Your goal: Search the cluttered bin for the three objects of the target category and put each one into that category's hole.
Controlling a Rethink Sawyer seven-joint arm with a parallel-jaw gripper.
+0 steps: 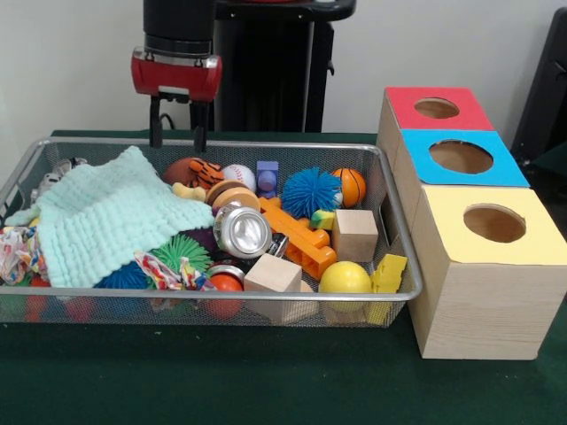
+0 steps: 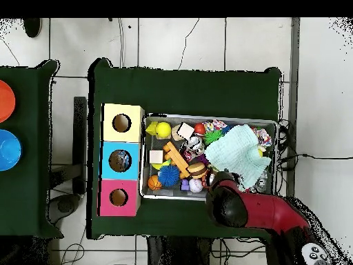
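Note:
The wire-mesh bin (image 1: 266, 297) lies on the green table; it also shows in the overhead view (image 2: 207, 116). My gripper (image 1: 177, 133) hangs over the bin's far rim, left of centre, with its two fingers apart and nothing between them. In the overhead view the arm's black head (image 2: 227, 201) hides it. A whitish crinkly wrapper (image 1: 55, 174) shows in the bin's far left corner, partly behind the mint-green cloth (image 1: 115, 217). Other wrappers show too. The red-topped box's hole (image 1: 437, 108) is at the far right, also seen from overhead (image 2: 118, 197).
A silver can (image 1: 241, 232), an orange brick (image 1: 297, 235), a blue spiky ball (image 1: 312, 190), wooden cubes (image 1: 354, 235) and a yellow ball (image 1: 345, 279) fill the bin's right half. The blue-topped box (image 1: 461, 158) and the yellow-topped box (image 1: 494, 223) stand beside the bin.

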